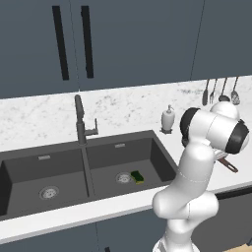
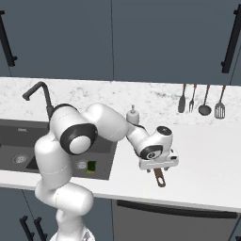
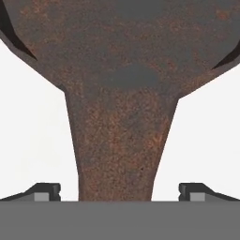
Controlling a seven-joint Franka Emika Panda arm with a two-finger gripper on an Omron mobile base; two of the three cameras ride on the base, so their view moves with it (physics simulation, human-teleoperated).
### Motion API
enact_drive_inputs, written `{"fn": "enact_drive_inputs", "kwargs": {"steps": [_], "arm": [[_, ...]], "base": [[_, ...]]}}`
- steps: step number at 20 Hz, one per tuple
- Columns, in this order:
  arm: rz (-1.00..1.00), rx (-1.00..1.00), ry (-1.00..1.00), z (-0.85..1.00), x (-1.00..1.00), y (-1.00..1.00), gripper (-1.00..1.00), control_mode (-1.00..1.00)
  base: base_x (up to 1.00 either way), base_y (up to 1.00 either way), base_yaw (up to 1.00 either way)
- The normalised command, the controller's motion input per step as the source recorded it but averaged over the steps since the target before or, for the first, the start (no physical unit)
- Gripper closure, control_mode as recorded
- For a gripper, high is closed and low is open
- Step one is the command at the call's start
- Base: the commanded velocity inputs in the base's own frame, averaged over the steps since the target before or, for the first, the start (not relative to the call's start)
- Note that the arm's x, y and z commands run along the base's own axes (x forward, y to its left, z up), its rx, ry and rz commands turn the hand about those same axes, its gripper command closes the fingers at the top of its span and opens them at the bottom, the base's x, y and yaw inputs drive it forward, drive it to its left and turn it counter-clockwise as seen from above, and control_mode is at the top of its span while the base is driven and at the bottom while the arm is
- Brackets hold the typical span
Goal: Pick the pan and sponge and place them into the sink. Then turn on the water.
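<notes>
Hand view: rust-mottled pan [image 3: 122,93] handle flaring into the round bowl, pincer [image 3: 119,192] fingertips apart beside it.

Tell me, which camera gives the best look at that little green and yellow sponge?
The left base view: the sponge lies in plain sight on the floor of the sink's right basin, beside the drain. In the right base view it is a small green patch next to the robot's arm.

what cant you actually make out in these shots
- Pan: its bowl is hidden behind the arm in both base views; the hand view is too close to show its rim.
- Sponge: only a small patch in the right base view.
</notes>
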Motion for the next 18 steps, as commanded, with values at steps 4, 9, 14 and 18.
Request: {"fn": "enact_drive_inputs", "kwargs": {"steps": [4, 9, 14, 18], "arm": [[0.00, 0.00, 0.00, 0.00, 0.00, 0.00, 1.00, -1.00], [0.00, 0.00, -0.01, 0.00, -0.07, 0.00, 1.00, -1.00], [0.00, -0.01, -0.03, 0.17, -0.23, 0.13, 1.00, -1.00], [0.08, -0.05, -0.02, 0.43, -0.27, 0.64, 1.00, -1.00]], "base": [[0.00, 0.00, 0.00], [0.00, 0.00, 0.00], [0.00, 0.00, 0.00], [0.00, 0.00, 0.00]]}}
